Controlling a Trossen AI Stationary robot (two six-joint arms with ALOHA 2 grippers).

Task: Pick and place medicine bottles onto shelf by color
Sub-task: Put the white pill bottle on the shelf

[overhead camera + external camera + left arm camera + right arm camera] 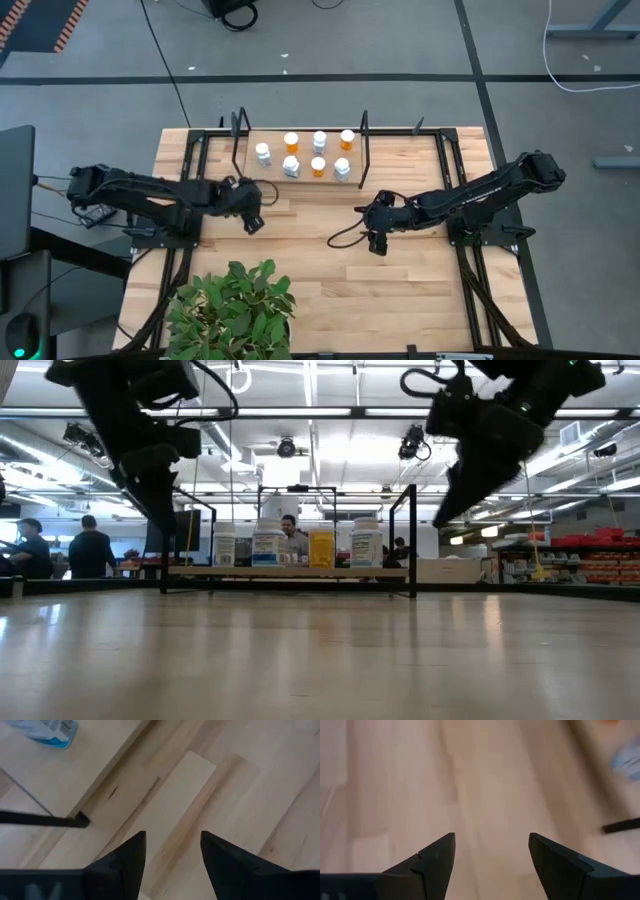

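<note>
While the low view shows four medicine bottles [266,547], the high view counts seven on the far shelf [300,182]. Left gripper [252,213] and right gripper [374,238] hover nearer, jaws parted, empty.

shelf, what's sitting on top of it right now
Seven medicine bottles stand on the shelf: three orange ones and four white ones, in two rows. From the low view the front row hides most of the back row. Both grippers are empty.
</note>
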